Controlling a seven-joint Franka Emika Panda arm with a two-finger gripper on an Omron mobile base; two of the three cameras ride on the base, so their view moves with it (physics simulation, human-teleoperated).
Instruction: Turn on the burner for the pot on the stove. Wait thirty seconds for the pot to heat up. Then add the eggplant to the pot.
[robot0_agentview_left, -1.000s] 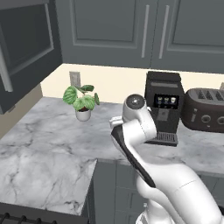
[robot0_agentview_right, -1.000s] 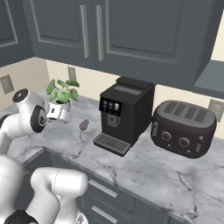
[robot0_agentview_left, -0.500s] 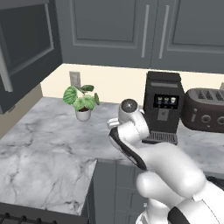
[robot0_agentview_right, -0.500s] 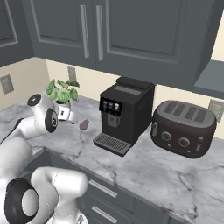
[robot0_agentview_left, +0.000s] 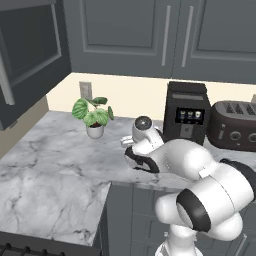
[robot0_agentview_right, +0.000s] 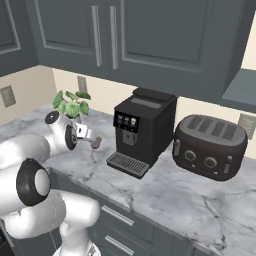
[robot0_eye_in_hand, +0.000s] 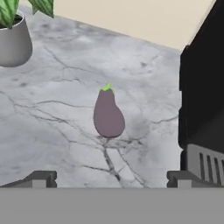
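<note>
- Marble counter holds the eggplant, unmoved.
- My arm has folded lower, reaching forward.
- My gripper is spread wide, aimed at it.

A grey-veined marble bench is seen carrying a black coffee machine. Left of the machine an eggplant lies, a potted plant stands farther left, and a dark toaster sits to its right.
</note>
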